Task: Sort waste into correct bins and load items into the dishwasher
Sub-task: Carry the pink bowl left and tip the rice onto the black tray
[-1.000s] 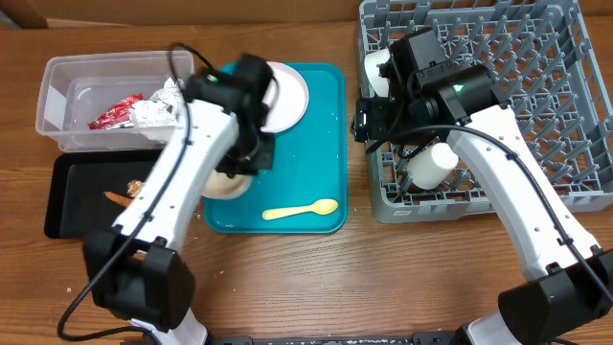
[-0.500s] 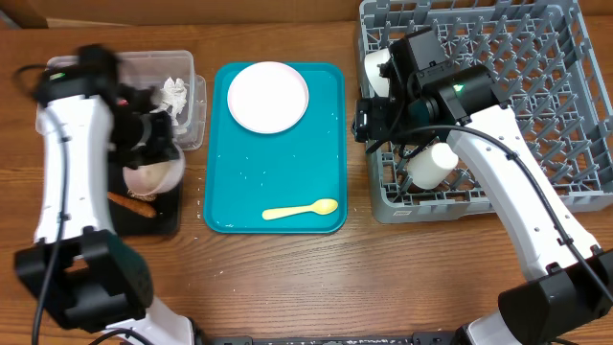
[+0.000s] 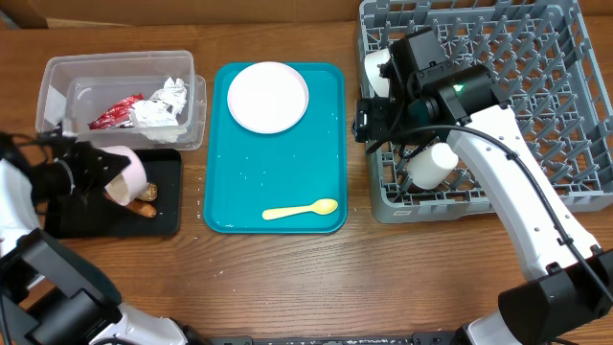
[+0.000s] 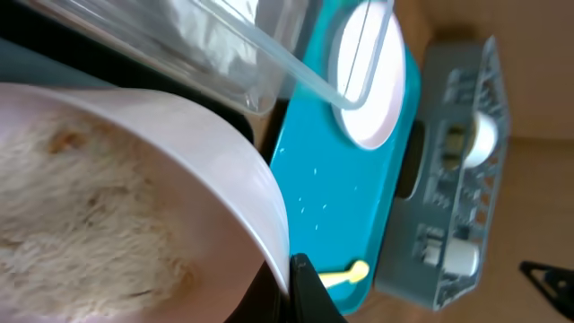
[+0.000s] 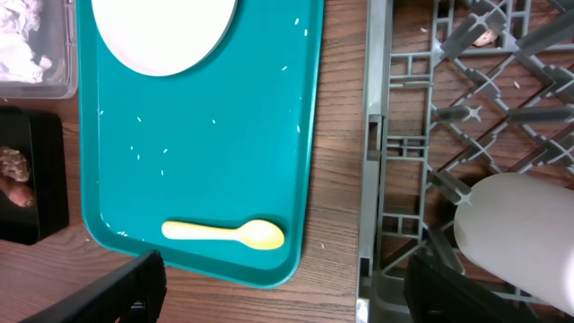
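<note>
**Pink bowl (image 3: 129,175) tipped over black tray (image 3: 165,216), frame left**
Your left gripper (image 3: 96,171) clamps its rim, mouth facing left; a second ago it hung over the teal tray (image 3: 326,144). Your right gripper (image 5: 285,265) gapes, empty.

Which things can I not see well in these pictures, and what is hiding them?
- Overhead: small white bowl, mostly covered by the right arm.
- Overhead: brown food on the black tray, partly under the tilted pink bowl.
- Left wrist: left gripper, the pink bowl fills the lower left of the frame; only two dark fingertips show.
- Right wrist: white cup, cut by the right edge.
</note>
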`<state>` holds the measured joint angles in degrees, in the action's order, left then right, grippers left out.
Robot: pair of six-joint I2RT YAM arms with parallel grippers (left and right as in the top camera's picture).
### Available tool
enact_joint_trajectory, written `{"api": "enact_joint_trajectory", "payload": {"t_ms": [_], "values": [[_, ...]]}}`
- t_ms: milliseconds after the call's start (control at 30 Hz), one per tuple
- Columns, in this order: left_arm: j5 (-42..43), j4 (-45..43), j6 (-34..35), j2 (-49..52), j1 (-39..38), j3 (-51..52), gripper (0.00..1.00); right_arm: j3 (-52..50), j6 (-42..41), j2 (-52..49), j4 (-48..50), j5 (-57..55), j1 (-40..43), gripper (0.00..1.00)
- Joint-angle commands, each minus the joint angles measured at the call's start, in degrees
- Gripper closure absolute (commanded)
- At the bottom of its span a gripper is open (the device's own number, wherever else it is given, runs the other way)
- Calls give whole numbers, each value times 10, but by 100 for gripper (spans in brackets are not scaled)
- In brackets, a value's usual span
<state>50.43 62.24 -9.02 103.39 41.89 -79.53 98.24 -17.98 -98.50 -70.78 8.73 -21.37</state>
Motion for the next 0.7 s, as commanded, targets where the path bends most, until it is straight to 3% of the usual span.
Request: {"api": "enact_joint_trajectory", "payload": {"t_ms": [0,333,667], "values": [[89,-32,-17,-18,21,18,96,0,2,3,-1,-2,1,13],[111,-85,-18,-18,55,24,96,0,2,3,-19,-1,1,13],[172,-119,-70,-18,82,69,96,0,2,3,-25,-1,1,13]]}}
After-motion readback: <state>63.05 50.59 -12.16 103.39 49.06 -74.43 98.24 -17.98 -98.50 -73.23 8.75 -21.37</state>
